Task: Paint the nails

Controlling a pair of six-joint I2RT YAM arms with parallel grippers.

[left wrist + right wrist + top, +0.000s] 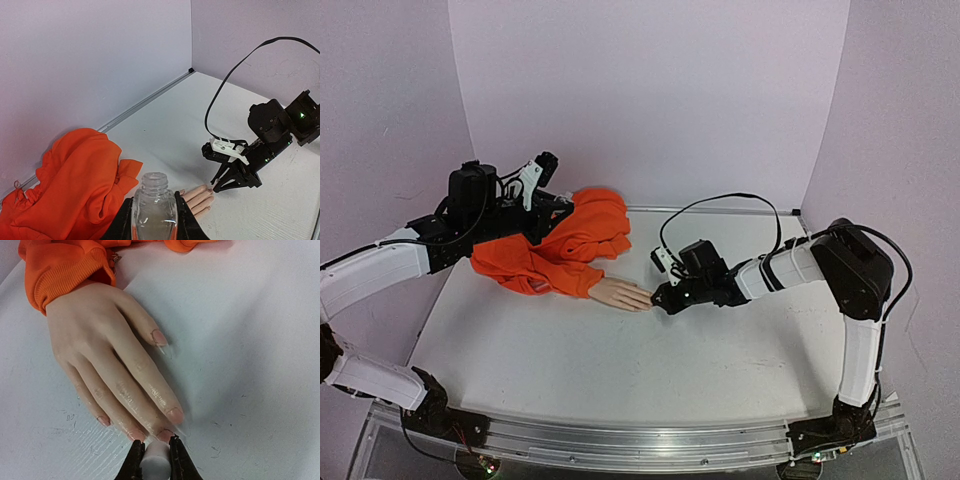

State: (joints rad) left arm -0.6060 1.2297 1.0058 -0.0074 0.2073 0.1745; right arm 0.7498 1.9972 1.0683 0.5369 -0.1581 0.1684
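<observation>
Clamped tight between the right jaws, at the bottom edge of the right wrist view, is a small white cylinder point(155, 462). Its rounded front end sits right at the tip of the middle finger of a pale mannequin hand point(100, 350); whether the two touch cannot be told. The hand lies palm down on the white table point(620, 370) straight ahead of these jaws, with its fingers close together and pointing back toward them. The nails point(174, 415) are pinkish. Those of the index, middle and ring fingers are just in front of the jaw tips, the little finger's is a little to their left, and the thumb's is farther ahead on the right. Beyond the hand, an orange sleeve point(65, 270) with a ribbed cuff covers the wrist.

The left jaws are closed on a clear bottle point(154, 210), held upright with its open neck at the top. Orange cloth is bunched to the left of these jaws. The fingertips of the hand show just past the bottle on the right, and the right arm's jaw tips meet them there. A black cable point(225, 85) loops up from that arm.
</observation>
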